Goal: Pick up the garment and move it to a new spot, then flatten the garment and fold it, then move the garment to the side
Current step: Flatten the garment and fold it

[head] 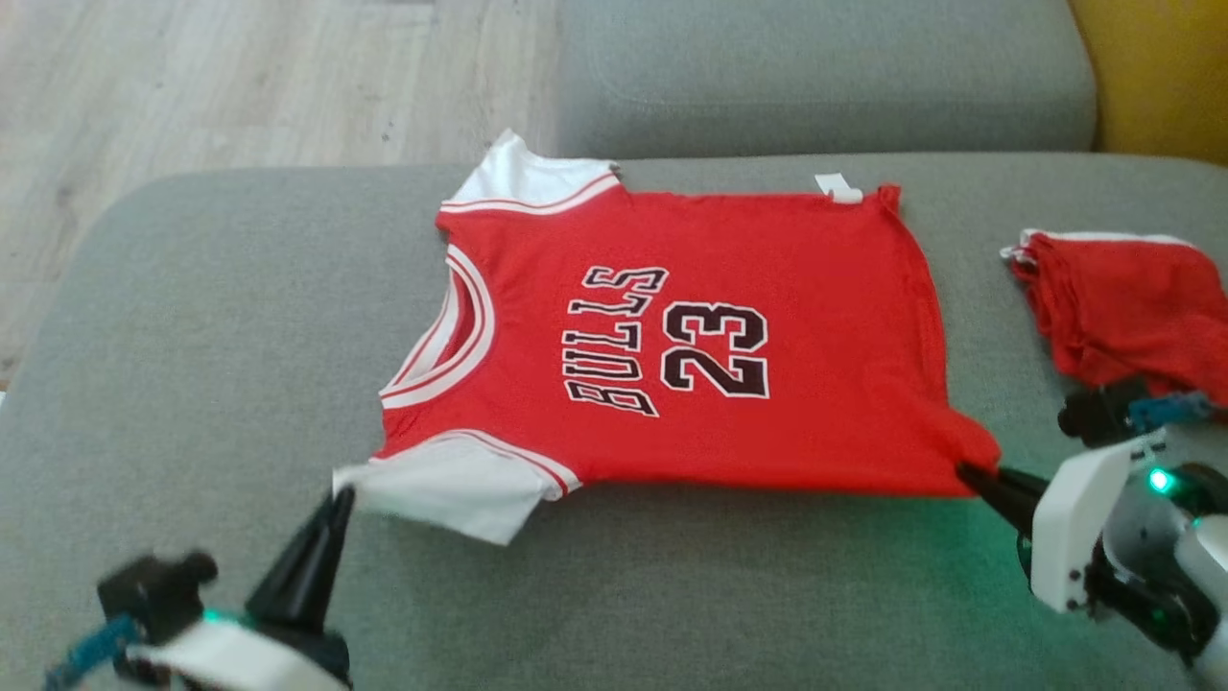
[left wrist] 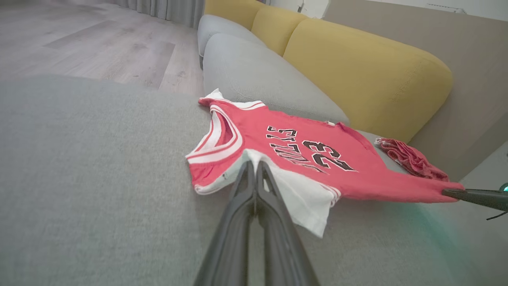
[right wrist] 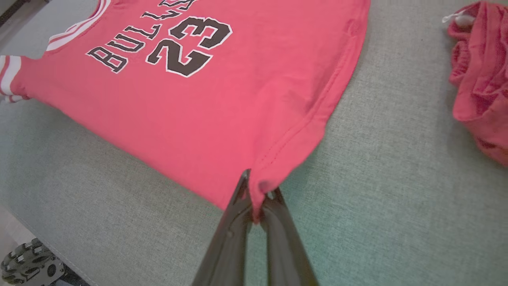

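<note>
Jersey (head: 691, 336), seemingly light and limp: your left gripper (head: 342, 493) is clamped on its white sleeve (head: 432, 489) at 8 o'clock, your right gripper (head: 963, 471) on its hem corner (head: 974, 449) at 4 o'clock, both sound holds.

Qty: 1 red Bulls jersey (head: 815, 288); 1 crumpled red garment (head: 1132, 297); 2 grippers, i.e. left gripper (head: 343, 493) & right gripper (head: 963, 470); 1 grey sofa (head: 192, 336).

Support: grey fabric sofa seat cushion (head: 192, 317). The red Bulls 23 jersey (head: 815, 288) lies spread on it, print up, mostly flat, with the neck toward the cushion's left end and the hem toward the right. A crumpled red garment (head: 1132, 307) sits right of the hem, apart from it.
</note>
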Available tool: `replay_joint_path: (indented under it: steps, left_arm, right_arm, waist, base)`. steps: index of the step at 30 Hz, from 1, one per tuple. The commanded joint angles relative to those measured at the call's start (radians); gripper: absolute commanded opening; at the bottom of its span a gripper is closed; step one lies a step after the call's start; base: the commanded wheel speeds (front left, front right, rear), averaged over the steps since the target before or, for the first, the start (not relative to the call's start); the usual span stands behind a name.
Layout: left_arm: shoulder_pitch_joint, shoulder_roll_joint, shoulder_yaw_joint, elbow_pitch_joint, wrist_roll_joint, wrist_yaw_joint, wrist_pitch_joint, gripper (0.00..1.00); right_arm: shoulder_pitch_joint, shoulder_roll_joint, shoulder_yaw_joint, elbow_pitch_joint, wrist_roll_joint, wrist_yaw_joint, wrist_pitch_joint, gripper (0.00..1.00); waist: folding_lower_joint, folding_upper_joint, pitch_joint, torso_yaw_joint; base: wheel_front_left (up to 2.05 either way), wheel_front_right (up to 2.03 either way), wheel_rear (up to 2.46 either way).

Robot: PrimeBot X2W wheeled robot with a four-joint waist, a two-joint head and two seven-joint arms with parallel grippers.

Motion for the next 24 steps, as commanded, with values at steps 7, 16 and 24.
replay_joint_path:
  steps: [7, 16, 24]
  left_arm:
    - [-0.233, 0.052, 0.061, -0.011, 0.053, -0.017, 0.036, 0.00]
    - [-0.487, 0.063, 0.018, 0.119, 0.125, -0.076, 0.123, 0.00]
    - [-0.694, 0.059, -0.045, 0.295, 0.156, -0.106, 0.170, 0.00]
  right_arm:
    - [-0.120, 0.033, -0.075, -0.029, -0.073, -0.001, 0.081, 0.00]
    - [-0.239, 0.135, -0.149, 0.060, -0.146, -0.001, 0.159, 0.00]
    - [-0.357, 0.226, -0.152, 0.153, -0.181, -0.001, 0.209, 0.00]
  waist:
    - [0.0000, -0.0001, 0.079, -0.044]
    - [0.0000, -0.0001, 0.178, -0.078]
    - [0.0000, -0.0001, 0.258, -0.116]
  base:
    - [0.00, 0.00, 0.00]
    - [0.00, 0.00, 0.00]
    - [0.00, 0.00, 0.00]
